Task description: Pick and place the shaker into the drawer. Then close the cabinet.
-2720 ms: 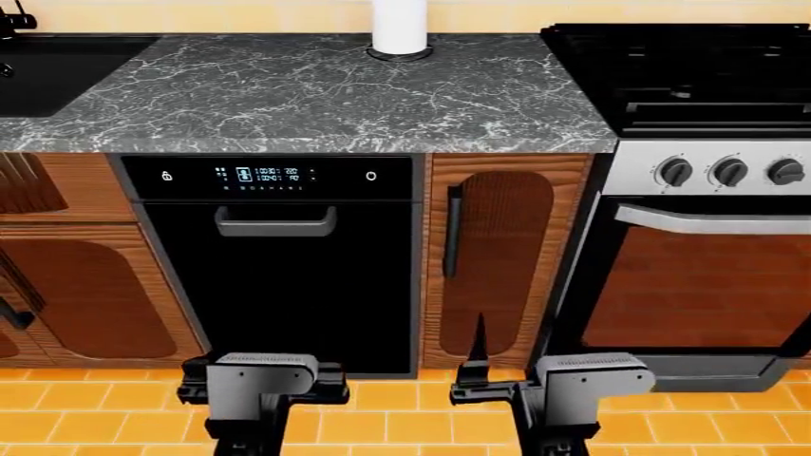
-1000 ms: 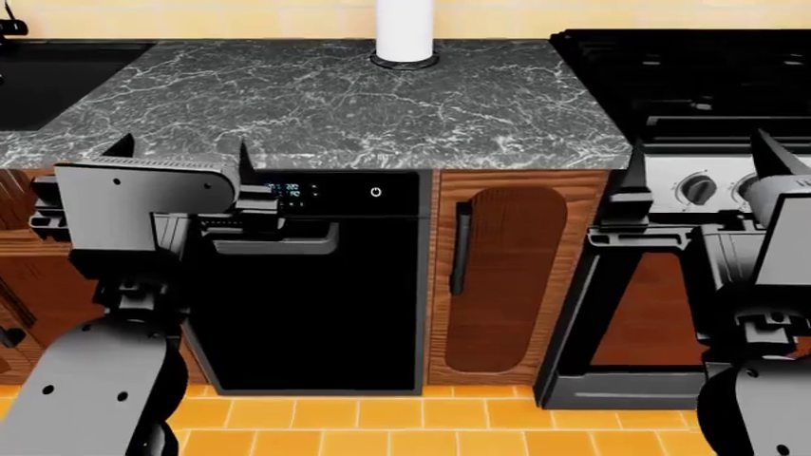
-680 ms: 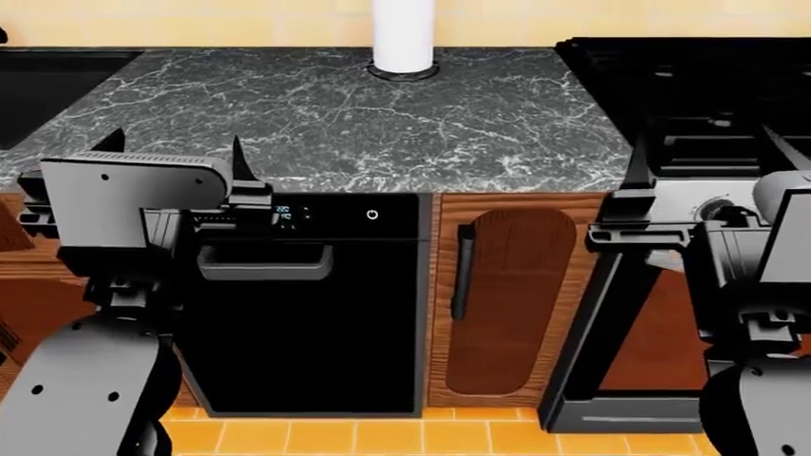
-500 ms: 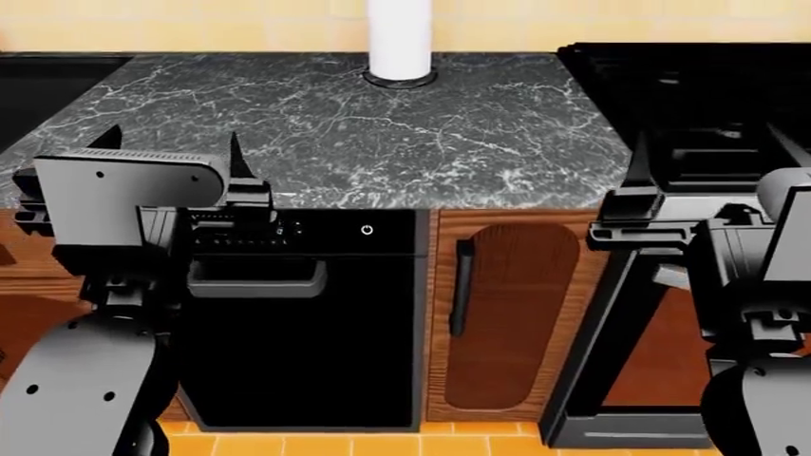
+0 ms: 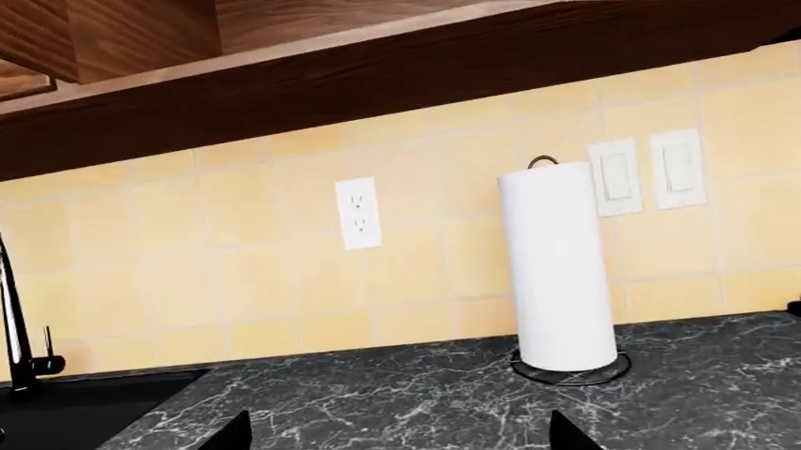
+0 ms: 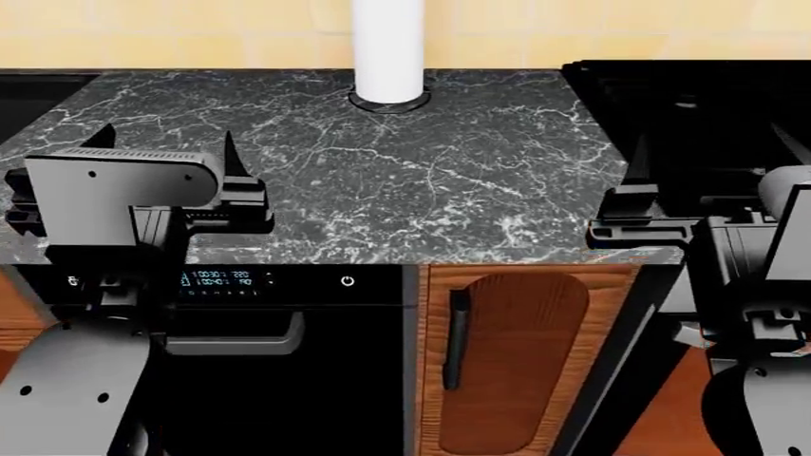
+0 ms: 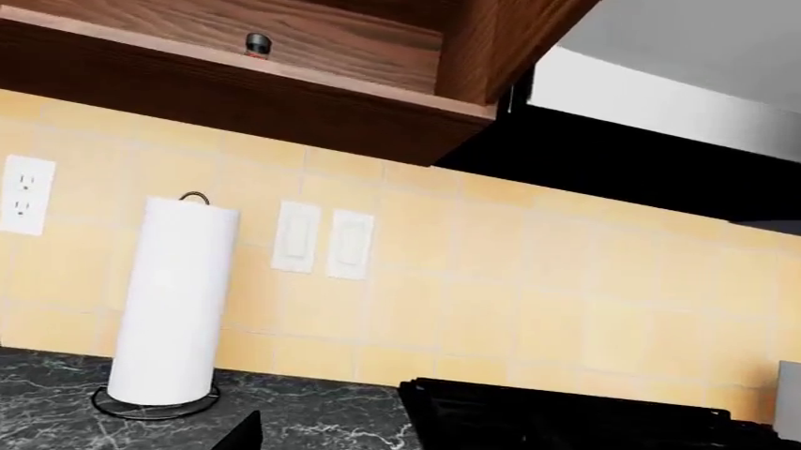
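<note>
A small dark shaker shows on the wall cabinet's open shelf in the right wrist view, and the wide drawer with the silver handle is out of view. My left gripper (image 6: 165,144) is raised at the front left edge of the dark marble countertop (image 6: 443,171). It is open and empty; its two fingertips (image 5: 238,433) stand wide apart over the marble in the left wrist view. My right gripper (image 6: 709,161) is raised at the right, by the stove (image 6: 709,95). It is open and empty. Only one of its fingertips (image 7: 247,433) shows in the right wrist view; the other is lost against the black stove.
A white paper towel roll (image 6: 386,47) stands at the back of the counter, also in both wrist views (image 5: 557,262) (image 7: 169,300). A black sink (image 6: 32,90) is at left. Below are a black dishwasher (image 6: 292,361) and the narrow wooden door (image 6: 514,361) with a black handle. Wall cabinets (image 5: 375,56) hang above.
The head view has risen: the counter's front edge has dropped lower in view. Both grippers came up from near the floor to counter height and stay open.
</note>
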Tool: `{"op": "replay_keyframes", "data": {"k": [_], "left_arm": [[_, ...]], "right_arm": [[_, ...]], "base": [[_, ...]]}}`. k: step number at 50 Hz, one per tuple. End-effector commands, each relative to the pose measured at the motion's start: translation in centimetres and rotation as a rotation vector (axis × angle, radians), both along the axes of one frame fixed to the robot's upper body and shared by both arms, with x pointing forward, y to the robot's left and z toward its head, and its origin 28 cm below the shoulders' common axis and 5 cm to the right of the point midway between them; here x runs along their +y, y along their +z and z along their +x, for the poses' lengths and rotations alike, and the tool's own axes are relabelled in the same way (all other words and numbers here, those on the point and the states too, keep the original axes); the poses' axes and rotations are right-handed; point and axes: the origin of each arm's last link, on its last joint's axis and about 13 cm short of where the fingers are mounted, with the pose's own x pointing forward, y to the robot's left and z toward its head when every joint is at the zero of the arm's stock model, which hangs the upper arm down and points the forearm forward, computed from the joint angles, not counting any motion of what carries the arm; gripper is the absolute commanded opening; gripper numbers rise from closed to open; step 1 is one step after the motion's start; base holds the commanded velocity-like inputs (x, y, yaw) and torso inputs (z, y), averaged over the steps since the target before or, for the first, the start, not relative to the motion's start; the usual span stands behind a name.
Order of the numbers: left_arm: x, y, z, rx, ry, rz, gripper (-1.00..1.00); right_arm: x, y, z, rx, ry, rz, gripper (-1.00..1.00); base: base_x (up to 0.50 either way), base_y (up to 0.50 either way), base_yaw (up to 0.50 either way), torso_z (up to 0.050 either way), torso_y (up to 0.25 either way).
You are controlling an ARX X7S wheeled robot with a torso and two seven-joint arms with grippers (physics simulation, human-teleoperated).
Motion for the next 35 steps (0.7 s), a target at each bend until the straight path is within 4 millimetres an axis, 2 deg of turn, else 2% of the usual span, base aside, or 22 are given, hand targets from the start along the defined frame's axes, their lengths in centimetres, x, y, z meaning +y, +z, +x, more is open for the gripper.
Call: {"op": "replay_keyframes", "data": {"k": [1,35], "left_arm": [[0.21,-0.59,0.57,-0.003,-0.009,-0.014,1.00],[0.33,-0.16,0.39,-0.011,-0.005,-0.017,1.00]], "right_arm": [[0.10,-0.27,0.55,0.029,0.031,0.015,1.00],[0.16,0.05,0.31,0.021,0.033,0.010,1.00]], "base": [[0.38,-0.15,0.00,0.000,0.000],[0.38,-0.10,0.00,0.000,0.001]]}}
